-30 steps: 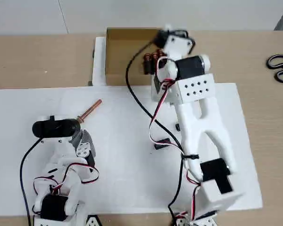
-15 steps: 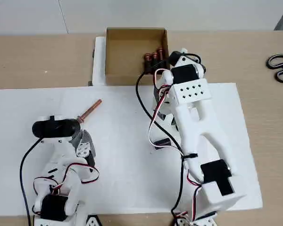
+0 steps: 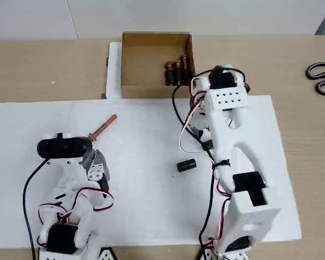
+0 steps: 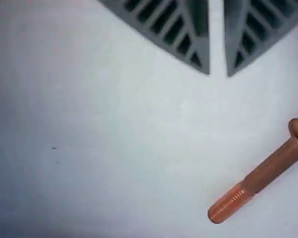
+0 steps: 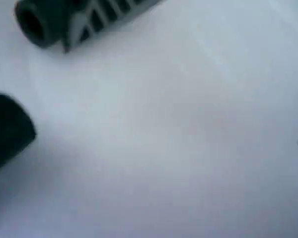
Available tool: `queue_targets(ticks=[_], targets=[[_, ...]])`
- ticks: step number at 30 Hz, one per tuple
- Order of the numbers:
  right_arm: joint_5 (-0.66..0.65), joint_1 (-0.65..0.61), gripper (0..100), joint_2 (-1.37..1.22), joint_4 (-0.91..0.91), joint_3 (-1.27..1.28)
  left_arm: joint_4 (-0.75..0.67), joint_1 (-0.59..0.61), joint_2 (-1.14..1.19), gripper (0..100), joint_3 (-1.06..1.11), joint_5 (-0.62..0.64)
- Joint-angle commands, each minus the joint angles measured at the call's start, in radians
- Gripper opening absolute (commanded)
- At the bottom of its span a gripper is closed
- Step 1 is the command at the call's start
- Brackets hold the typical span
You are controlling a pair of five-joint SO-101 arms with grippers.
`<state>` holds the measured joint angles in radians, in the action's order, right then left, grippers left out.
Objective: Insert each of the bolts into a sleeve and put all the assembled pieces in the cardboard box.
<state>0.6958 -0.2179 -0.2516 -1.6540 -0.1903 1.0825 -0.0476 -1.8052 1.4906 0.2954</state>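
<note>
The cardboard box (image 3: 146,59) stands at the table's far side, with three assembled pieces (image 3: 177,71) against its right wall. A bare copper bolt (image 3: 104,126) (image 4: 260,177) lies on the white paper, just ahead of my left gripper (image 3: 95,158) (image 4: 217,54), whose fingers are nearly together with nothing between them. A black sleeve (image 3: 187,164) (image 5: 7,131) lies mid-paper. A second black sleeve (image 5: 37,22), hole showing, lies right beside my right gripper (image 5: 107,12). My right arm (image 3: 225,100) hangs over the paper just in front of the box's right corner.
White paper (image 3: 135,206) covers the table's middle. Scissors (image 3: 322,77) lie at the far right edge. A white slab (image 3: 114,67) sits under the box's left side. Cables (image 3: 192,135) trail from the right arm over the paper.
My right arm has pulled back from over the box to the paper in front of it, uncovering the black sleeve. The left arm and the bolt have not moved.
</note>
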Motion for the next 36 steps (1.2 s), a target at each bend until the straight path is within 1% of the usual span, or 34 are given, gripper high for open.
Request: queue_targets(ticks=[1,9,14,18,20,24,27,31,36], targets=[[0.005,0.002,25.2,-0.008,0.044,-0.009,-0.003,-0.003,-0.008,1,-0.045,0.0],[0.006,0.005,19.7,-0.117,0.11,-0.009,-0.003,-0.003,-0.008,1,-0.045,0.0],[0.005,0.008,19.5,-0.156,0.16,-0.009,-0.003,0.0,-0.008,1,-0.045,0.0],[0.005,0.012,19.5,-0.176,0.159,-0.009,-0.003,0.003,-0.008,1,-0.045,-0.002],[0.005,0.03,19.5,-0.176,0.157,-0.009,-0.003,0.005,-0.008,1,-0.045,-0.003],[0.005,0.084,19.5,-0.174,0.153,-0.009,-0.003,0.005,-0.008,1,-0.044,-0.055],[0.005,0.105,19.4,-0.173,0.151,-0.009,-0.003,0.005,-0.008,1,-0.045,-0.06],[0.005,0.088,19.4,-0.17,0.151,-0.009,-0.005,0.005,-0.008,1,-0.045,-0.06],[0.005,0.033,19.4,-0.17,0.151,-0.009,-0.005,0.005,-0.008,1,-0.044,-0.06]])
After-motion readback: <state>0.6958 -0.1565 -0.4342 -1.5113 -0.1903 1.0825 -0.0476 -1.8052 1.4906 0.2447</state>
